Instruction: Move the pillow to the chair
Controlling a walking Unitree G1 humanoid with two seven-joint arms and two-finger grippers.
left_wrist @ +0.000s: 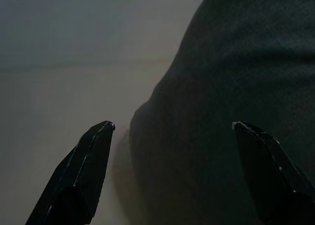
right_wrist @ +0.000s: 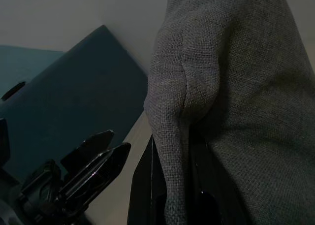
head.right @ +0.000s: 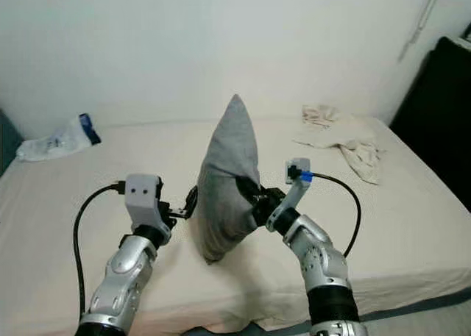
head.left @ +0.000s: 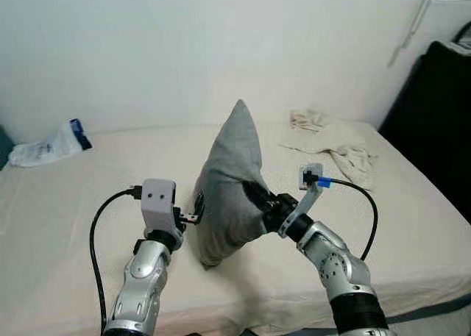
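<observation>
A grey pillow [head.left: 232,181] is held on end above the bed, tip up, between my two arms. My right gripper [head.left: 257,200] presses into its right side; in the right wrist view a fold of the pillow [right_wrist: 236,87] is pinched between the black fingers [right_wrist: 145,190], so it is shut on the fabric. My left gripper [head.left: 193,217] sits at the pillow's lower left side. In the left wrist view its fingertips [left_wrist: 101,131] are spread wide, with the pillow [left_wrist: 231,77] bulging between and ahead of them.
The bed's cream sheet [head.left: 66,204] spreads all round. A crumpled cream cloth [head.left: 335,141] lies at the back right, a plastic bag with a blue end [head.left: 48,146] at the back left. Dark furniture [head.left: 438,123] stands past the bed's right edge.
</observation>
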